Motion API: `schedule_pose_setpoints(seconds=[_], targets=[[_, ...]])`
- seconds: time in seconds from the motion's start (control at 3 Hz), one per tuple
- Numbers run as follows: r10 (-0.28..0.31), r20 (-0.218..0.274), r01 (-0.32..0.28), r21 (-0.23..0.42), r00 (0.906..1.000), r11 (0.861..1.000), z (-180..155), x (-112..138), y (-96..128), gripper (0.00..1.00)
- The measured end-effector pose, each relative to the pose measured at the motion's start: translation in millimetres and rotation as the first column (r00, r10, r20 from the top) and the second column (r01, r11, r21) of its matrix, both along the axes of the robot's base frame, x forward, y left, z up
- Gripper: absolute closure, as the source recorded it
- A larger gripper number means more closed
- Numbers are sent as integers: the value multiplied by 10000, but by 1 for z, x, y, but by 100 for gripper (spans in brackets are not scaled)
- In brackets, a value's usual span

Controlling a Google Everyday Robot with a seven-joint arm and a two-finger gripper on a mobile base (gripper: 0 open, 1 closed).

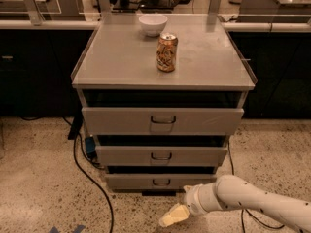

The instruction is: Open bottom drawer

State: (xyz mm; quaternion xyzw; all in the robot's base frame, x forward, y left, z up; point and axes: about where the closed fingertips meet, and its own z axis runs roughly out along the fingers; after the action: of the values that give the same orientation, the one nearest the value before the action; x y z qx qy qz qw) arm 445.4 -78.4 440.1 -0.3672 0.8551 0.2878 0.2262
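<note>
The bottom drawer (pixel 160 181) is the narrowest grey front at the foot of the three-drawer cabinet, with a small dark pull handle (pixel 161 182) in its middle. It sits nearly flush, sticking out only slightly. My gripper (pixel 173 216) is at the end of the white arm that enters from the lower right. It hovers just above the floor, below and a little right of the handle, apart from the drawer.
A middle drawer (pixel 161 156) and a top drawer (pixel 163 121) stand above. On the cabinet top (pixel 121 57) are a soda can (pixel 166 52) and a white bowl (pixel 152 24). A black cable (pixel 90 176) runs over the speckled floor at left. Dark counters stand behind.
</note>
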Motion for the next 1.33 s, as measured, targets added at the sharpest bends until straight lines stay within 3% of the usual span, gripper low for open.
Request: schedule_pose_setpoints(seconds=[0.33, 0.67, 1.0, 1.33], targets=[[315, 95, -318, 261, 9995, 9992, -27, -1, 17, 0], [1057, 176, -1069, 936, 9942, 9899, -89, 5, 45, 0], [1068, 184, -1081, 922, 9941, 9899, -88, 5, 44, 0], [780, 692, -817, 526, 9946, 9953, -92, 5, 41, 0]])
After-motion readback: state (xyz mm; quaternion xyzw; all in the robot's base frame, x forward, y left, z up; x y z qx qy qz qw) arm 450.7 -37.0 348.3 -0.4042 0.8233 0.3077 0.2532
